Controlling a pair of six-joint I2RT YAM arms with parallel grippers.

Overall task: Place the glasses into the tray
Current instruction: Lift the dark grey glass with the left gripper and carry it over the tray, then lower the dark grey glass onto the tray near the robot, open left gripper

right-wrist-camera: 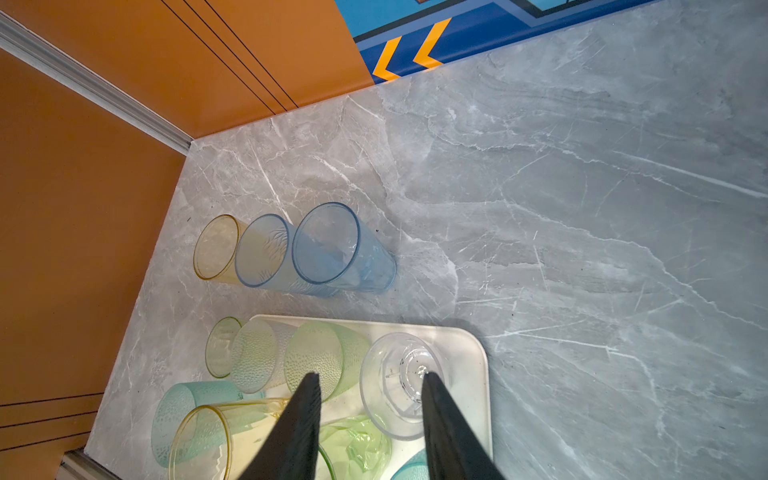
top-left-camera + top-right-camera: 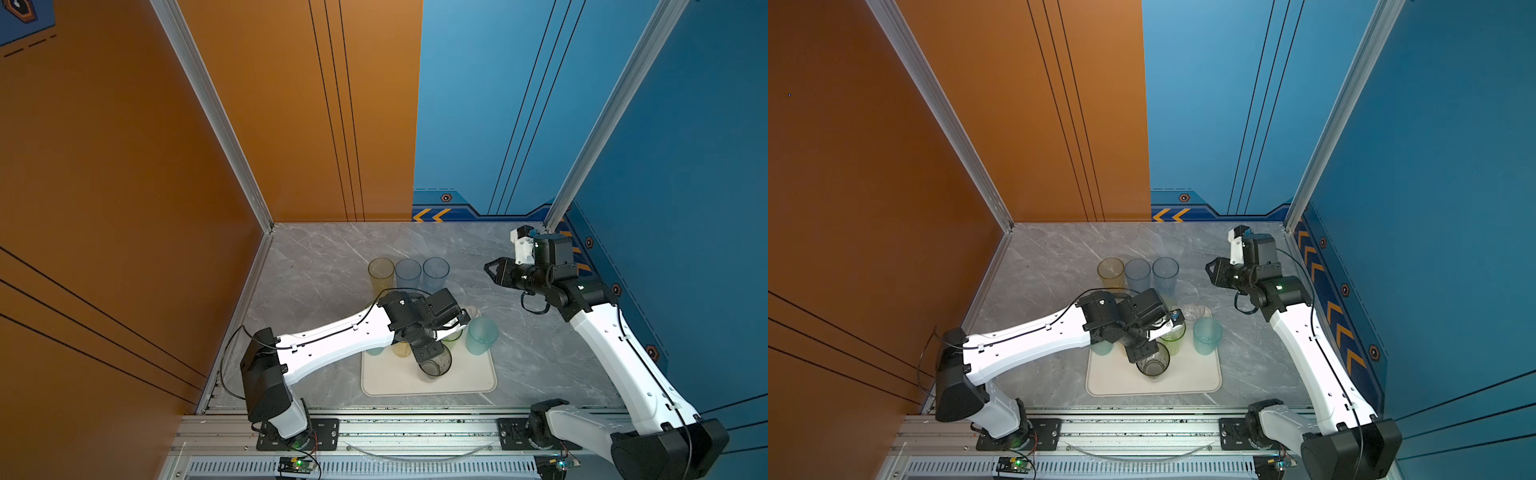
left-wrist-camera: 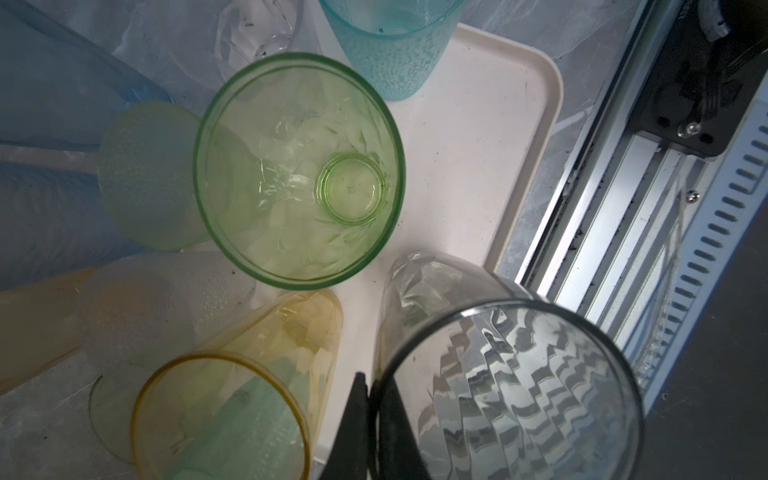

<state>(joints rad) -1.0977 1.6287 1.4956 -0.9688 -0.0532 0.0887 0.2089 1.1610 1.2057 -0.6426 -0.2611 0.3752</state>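
While the right claw (image 1: pixel 370 376) hangs open, the left claw (image 3: pixel 369 380) points down, pinching the grey glass's (image 3: pixel 515 386) rim.

Lab robot cell: aluminium frame (image 2: pixel 208 95), coloured panels (image 2: pixel 104 166)

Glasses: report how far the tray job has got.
Done: several, including the green glass and teal glass, stand in the tray. In hand: the left gripper pinches the grey glass over it. Left: a yellow glass and two blue glasses on the table.
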